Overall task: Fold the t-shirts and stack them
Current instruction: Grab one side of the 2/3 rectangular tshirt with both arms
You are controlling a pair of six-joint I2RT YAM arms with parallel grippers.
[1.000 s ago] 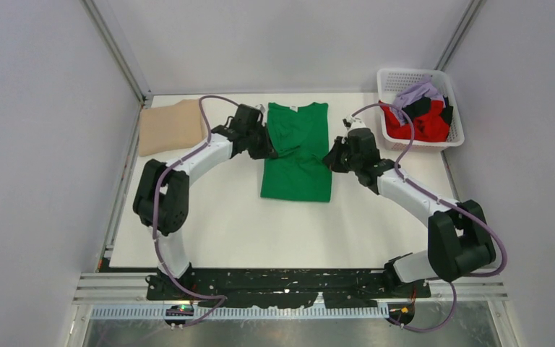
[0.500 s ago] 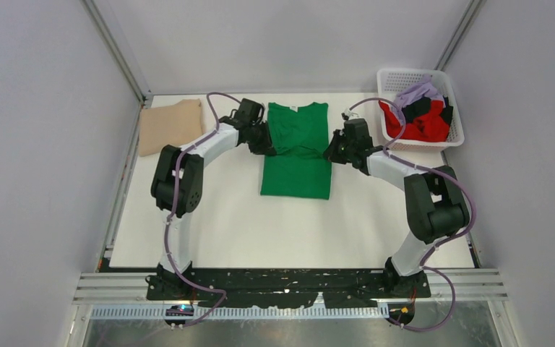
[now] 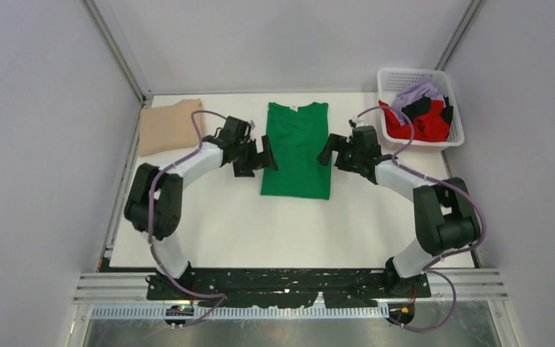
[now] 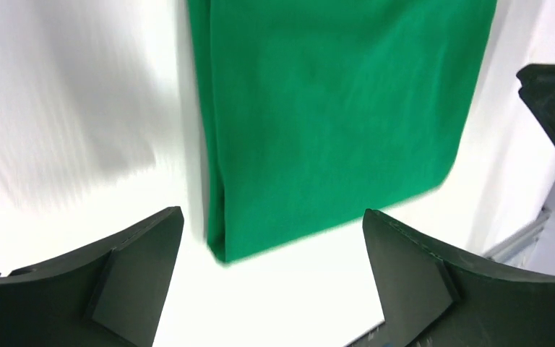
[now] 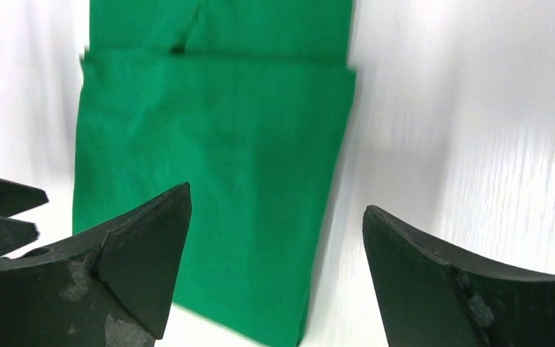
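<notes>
The bare tabletop (image 3: 260, 231) occupies the near half of the work area. Past it, at the centre, the green t-shirt (image 3: 296, 170) lies flat, folded lengthwise into a narrow strip with its hem end already folded up over the body, a fold nearest the arm bases and its collar at the far end.

The left fingers (image 4: 130, 275) are spread wide just beside the strip's left edge. The right fingers (image 5: 137, 253) are spread wide at its right edge. Neither pair holds anything.

Handling, as judged: the cloth looks light, soft and limp, with no stiffness of its own. It should drape from any grip point, and stacked layers are likely to slide apart. It appears best to pinch both near corners, at the folded edge, through every layer, one per arm, and carry them evenly toward the collar.

At the far left lies a folded tan t-shirt (image 3: 165, 129), apparently the start of the stack. At the far right, a white basket (image 3: 405, 71) holds crumpled red (image 3: 423, 130), black (image 3: 419, 107) and lilac (image 3: 415, 92) t-shirts.
</notes>
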